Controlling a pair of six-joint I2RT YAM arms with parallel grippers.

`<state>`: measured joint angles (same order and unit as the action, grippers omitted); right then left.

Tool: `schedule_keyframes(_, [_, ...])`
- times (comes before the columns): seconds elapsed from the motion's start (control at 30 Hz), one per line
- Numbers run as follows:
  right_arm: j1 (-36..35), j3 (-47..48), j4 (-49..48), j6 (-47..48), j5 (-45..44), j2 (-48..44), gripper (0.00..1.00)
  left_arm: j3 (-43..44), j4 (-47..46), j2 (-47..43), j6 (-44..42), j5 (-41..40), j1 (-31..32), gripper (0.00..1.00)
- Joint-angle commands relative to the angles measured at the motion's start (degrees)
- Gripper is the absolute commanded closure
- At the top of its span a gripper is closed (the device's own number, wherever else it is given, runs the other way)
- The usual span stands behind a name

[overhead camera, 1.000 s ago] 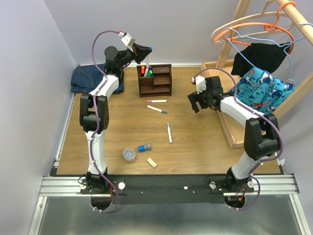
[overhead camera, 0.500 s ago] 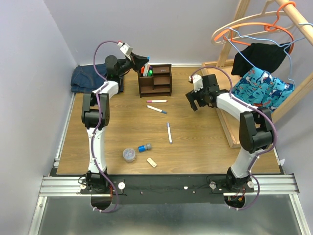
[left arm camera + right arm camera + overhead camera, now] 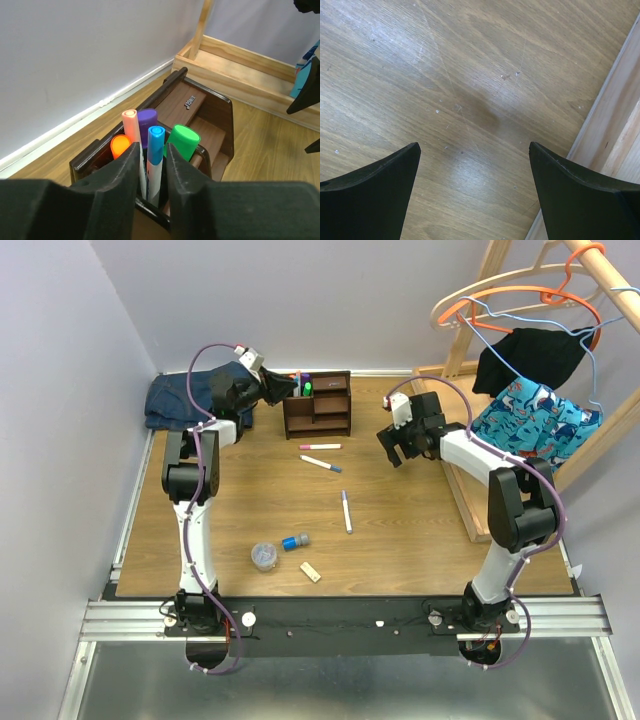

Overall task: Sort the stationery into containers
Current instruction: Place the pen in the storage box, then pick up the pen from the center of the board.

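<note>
Setting: a wooden table (image 3: 400, 540) in a lilac-walled corner, two arms working from its near edge.
Left gripper (image 3: 152, 160): at the organiser's top, at the back of the table, jaws nearly together either side of a blue-capped marker (image 3: 155, 150). Whether they pinch it or stand just clear, I cannot tell.
Marker: upright in the tall pen section of the dark organiser (image 3: 200, 107), crowded by an orange highlighter (image 3: 120, 145) and a green highlighter (image 3: 182, 140).
Right gripper (image 3: 474, 147): spread wide, empty, over bare wood to the organiser's right.
Awaiting sorting: three loose markers (image 3: 320, 446) mid-table, with a clear tub (image 3: 264, 556), a blue-grey cylinder (image 3: 295, 541) and a beige block (image 3: 311, 571) nearer the front.
Risk: the marker rides back out, or the organiser tips.
Cause: lifting away before the jaws part enough, or a finger snagging a neighbouring cap.
</note>
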<state>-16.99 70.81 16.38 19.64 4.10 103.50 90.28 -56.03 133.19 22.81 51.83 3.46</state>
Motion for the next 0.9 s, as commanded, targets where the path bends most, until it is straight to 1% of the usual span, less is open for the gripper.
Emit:
schedule_keyframes(0.0, [-0.85, 0.38, 0.05, 0.75, -1.02, -0.93, 0.03, 0.60, 0.30, -5.12, -1.01, 1.34, -0.13, 0.58])
schedule_keyframes(0.1, [-0.94, 1.09, 0.67, 0.31, -0.93, -1.28, 0.03, 2.18, 3.03, -8.99, -1.27, 3.17, -0.12, 0.51])
schedule_keyframes(0.2, [-1.11, 1.09, 0.93, -0.39, -0.50, -1.81, 0.03, 2.62, 8.11, -13.82, -4.78, 4.15, -0.04, 0.48])
schedule_keyframes(0.23, [-1.02, 1.18, 0.85, -0.56, -0.15, -2.08, 0.03, 2.53, 13.00, -16.70, -9.66, 5.54, 0.05, 0.48])
schedule_keyframes(0.3, [-1.02, 1.26, 0.93, -0.92, 0.12, -2.43, 0.03, 2.01, 19.70, -19.70, -15.48, 7.13, 0.49, 0.48])
schedule_keyframes(0.33, [-1.11, 1.26, 0.93, -1.09, 0.38, -2.60, 0.03, 2.09, 27.82, -22.15, -18.21, 10.88, 0.66, 0.47])
schedule_keyframes(0.37, [-1.11, 1.18, 0.85, -1.27, 0.38, -3.04, 0.03, 2.53, 33.04, -23.14, -25.72, 12.83, 1.01, 0.47])
schedule_keyframes(0.4, [-1.02, 1.00, 0.58, -1.36, 0.47, -3.22, 0.03, 3.05, 39.01, -24.19, -30.93, 14.94, 1.37, 0.47])
schedule_keyframes(0.43, [-1.02, 0.39, 0.23, -1.44, 0.56, -3.48, 0.03, 3.76, 55.60, -25.68, -37.51, 15.92, 2.76, 0.47])
schedule_keyframes(0.47, [-1.11, -0.14, -0.03, -1.71, 0.56, -4.09, 0.03, 6.98, 66.47, -25.87, -55.93, 15.58, 3.65, 0.47])
schedule_keyframes(0.5, [-1.02, -0.58, -0.73, -2.06, 0.56, -4.45, 0.03, 9.36, 77.28, -25.70, -64.56, 14.19, 4.61, 0.47])
schedule_keyframes(0.53, [-1.11, -1.02, -1.26, -2.58, -0.14, -4.80, 0.03, 11.82, 95.92, -24.39, -73.60, 12.69, 7.32, 0.47])
schedule_keyframes(0.57, [-1.02, -1.89, -1.70, -4.33, -0.32, -5.32, 0.03, 16.29, 103.68, -23.42, -80.48, 8.15, 8.65, 0.47])
schedule_keyframes(0.6, [-1.02, -2.07, -2.14, -5.13, -0.49, -6.20, 0.03, 18.07, 109.93, -22.45, -90.64, 6.11, 10.32, 0.46])
schedule_keyframes(0.63, [-1.02, -2.34, -2.23, -5.92, -1.02, -6.64, 0.03, 19.05, 117.22, -21.05, -93.27, 4.00, 11.64, 0.46])
schedule_keyframes(0.67, [-1.02, -2.60, -2.23, -7.49, -1.28, -7.08, 0.02, 19.58, 119.20, -20.43, -94.86, 2.58, 14.00, 0.46])
schedule_keyframes(0.73, [-0.94, -2.78, -1.97, -9.00, -1.29, -8.40, 0.02, 19.32, 121.76, -19.29, -98.47, -1.37, 15.95, 0.46])
schedule_keyframes(0.77, [-0.94, -2.95, -1.97, -10.13, -1.29, -8.84, 0.02, 18.97, 122.12, -18.67, -99.09, -2.43, 17.70, 0.46])
schedule_keyframes(0.87, [-0.94, -4.09, -1.97, -12.77, -1.99, -10.86, 0.02, 19.32, 122.91, -15.95, -100.06, -6.03, 19.82, 0.46])
